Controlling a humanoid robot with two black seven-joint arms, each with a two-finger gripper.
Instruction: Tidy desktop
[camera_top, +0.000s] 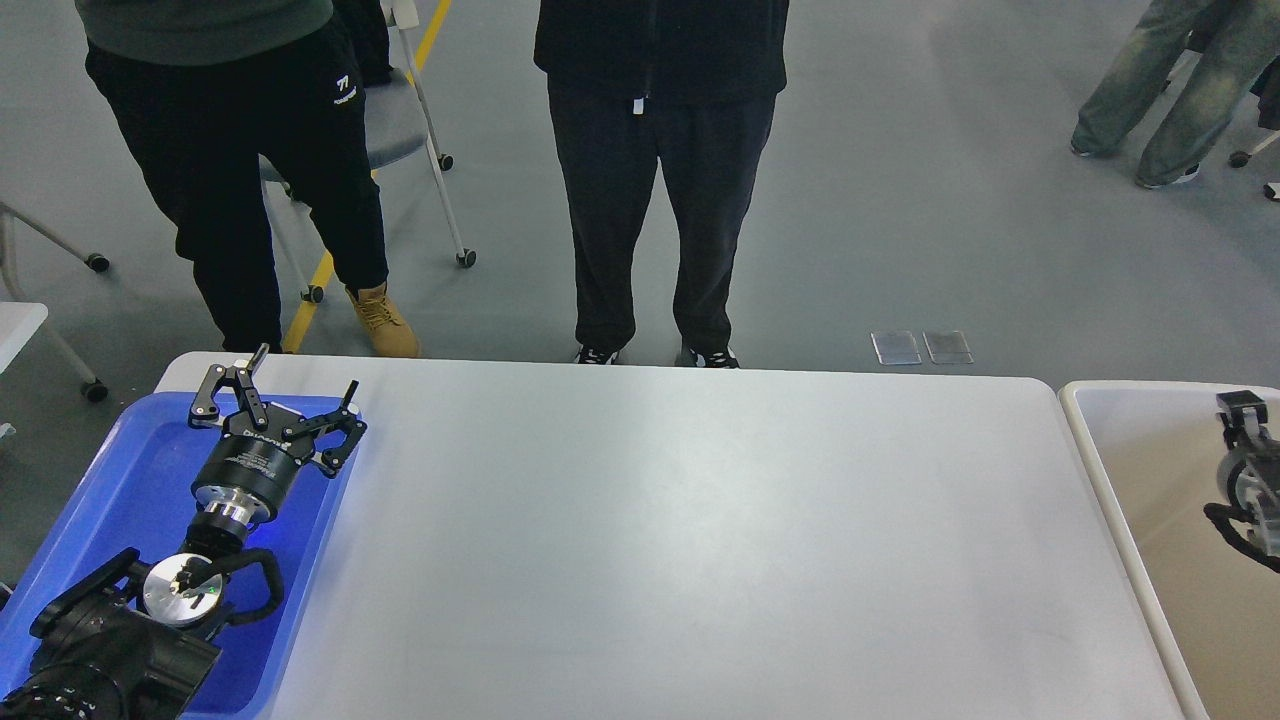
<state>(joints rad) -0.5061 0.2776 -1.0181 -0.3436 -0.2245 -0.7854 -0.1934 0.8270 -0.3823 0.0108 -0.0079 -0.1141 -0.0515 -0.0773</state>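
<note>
A robotics test floor in a large indoor hall: bare grey concrete floor (950, 200) with a yellow lane line (432, 30), wheeled chairs (400, 130), and onlookers (655, 170) standing along a plain white tabletop (680, 540).

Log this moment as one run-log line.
left gripper: jaws open, over blue plastic tray | right gripper: cannot tell, over beige bin | grey-white desktop: bare

One desktop (680, 540), two bins (150, 470) (1150, 480)
</note>
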